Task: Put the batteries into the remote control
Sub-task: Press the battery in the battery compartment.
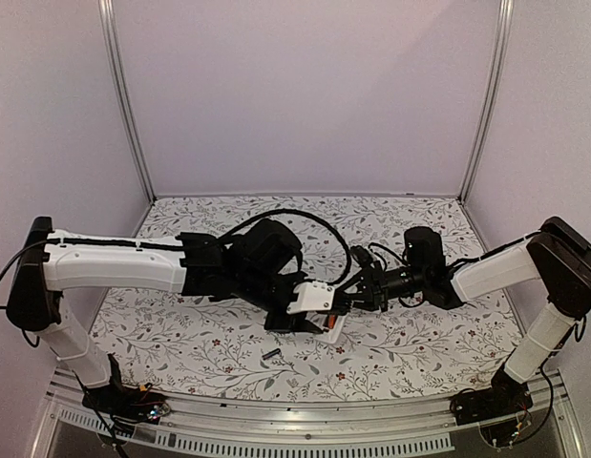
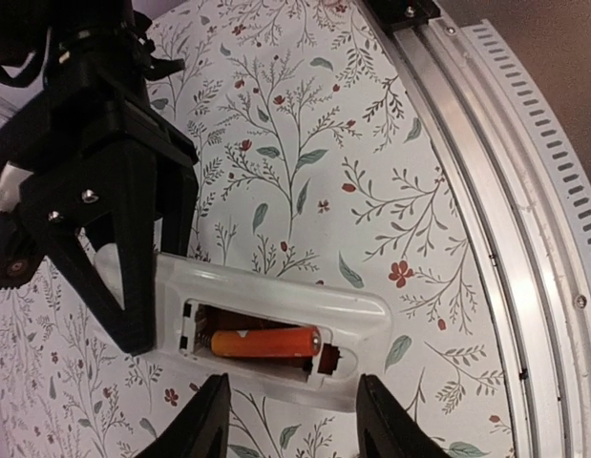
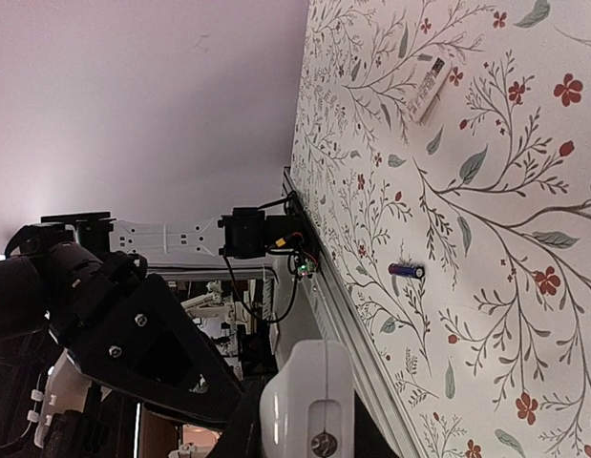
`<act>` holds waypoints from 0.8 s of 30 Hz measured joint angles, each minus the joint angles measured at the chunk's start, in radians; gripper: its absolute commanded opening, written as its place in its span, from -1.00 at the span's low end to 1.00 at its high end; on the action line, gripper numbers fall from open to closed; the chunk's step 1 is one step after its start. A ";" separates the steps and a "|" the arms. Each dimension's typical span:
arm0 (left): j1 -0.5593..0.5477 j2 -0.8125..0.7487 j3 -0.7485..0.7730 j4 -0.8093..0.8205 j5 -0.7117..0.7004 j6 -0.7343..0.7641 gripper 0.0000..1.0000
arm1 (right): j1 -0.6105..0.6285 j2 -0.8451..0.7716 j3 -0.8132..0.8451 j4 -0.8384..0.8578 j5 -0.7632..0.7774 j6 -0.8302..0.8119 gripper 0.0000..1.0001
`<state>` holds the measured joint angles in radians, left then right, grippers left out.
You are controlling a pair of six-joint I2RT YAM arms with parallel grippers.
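Observation:
The white remote control lies back up, its battery bay open, with the orange-red battery lying in the bay. It also shows in the top view. My right gripper is shut on one end of the remote; its black fingers show in the left wrist view. My left gripper is open, its fingertips just on the near side of the remote, level with the bay. The dark battery lies loose on the table, also in the right wrist view.
A small white battery cover lies on the flowered table further off. The metal rail runs along the table's near edge. Both arms meet at mid-table.

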<state>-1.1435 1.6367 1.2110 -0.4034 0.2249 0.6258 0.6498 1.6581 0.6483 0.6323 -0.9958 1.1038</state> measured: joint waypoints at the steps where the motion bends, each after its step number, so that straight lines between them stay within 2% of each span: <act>1: -0.002 -0.003 0.000 0.002 0.000 -0.002 -0.12 | 0.000 0.000 0.000 -0.001 0.002 0.000 -1.00; 9: -0.031 -0.006 0.000 0.032 0.020 -0.016 -0.35 | 0.000 0.010 0.000 -0.017 0.018 0.000 -1.00; 24: -0.043 0.055 0.018 0.049 0.006 -0.005 -0.52 | 0.000 0.011 0.000 -0.042 0.019 -0.002 -1.00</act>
<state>-1.1866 1.6920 1.2285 -0.3542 0.2306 0.6205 0.6498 1.6695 0.6487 0.5907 -0.9771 1.1023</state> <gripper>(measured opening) 0.252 0.193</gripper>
